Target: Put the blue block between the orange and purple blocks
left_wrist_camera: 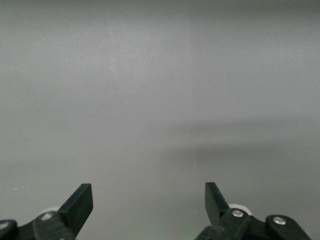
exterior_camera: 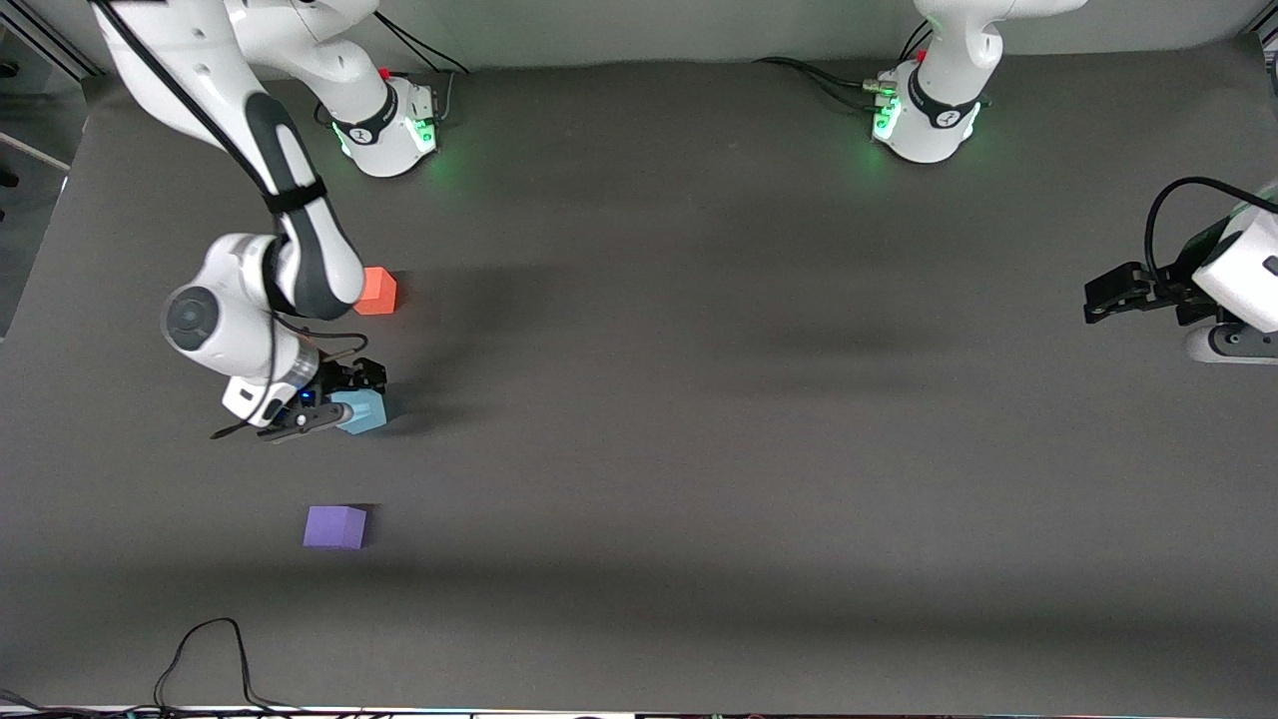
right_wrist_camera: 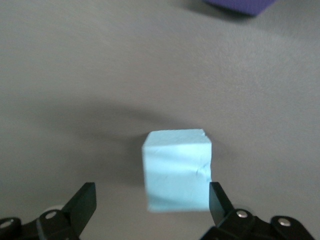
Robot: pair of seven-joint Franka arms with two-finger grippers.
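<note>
The blue block point(exterior_camera: 363, 410) rests on the dark table between the orange block point(exterior_camera: 376, 291), which lies farther from the front camera, and the purple block point(exterior_camera: 335, 526), which lies nearer. My right gripper point(exterior_camera: 341, 399) is above the blue block and open. In the right wrist view the blue block point(right_wrist_camera: 177, 170) sits below the spread fingers of the right gripper point(right_wrist_camera: 151, 195), closer to one finger point(right_wrist_camera: 216, 197) than to its mate, with an edge of the purple block point(right_wrist_camera: 240, 5) showing. My left gripper point(exterior_camera: 1103, 300) waits open at the left arm's end of the table, and the left gripper point(left_wrist_camera: 149, 192) has only bare table under it.
A black cable point(exterior_camera: 210, 659) loops on the table at the edge nearest the front camera. The right arm's base point(exterior_camera: 389, 130) and the left arm's base point(exterior_camera: 924, 120) stand along the edge farthest from it. The right arm's elbow point(exterior_camera: 300, 260) hangs over the orange block's side.
</note>
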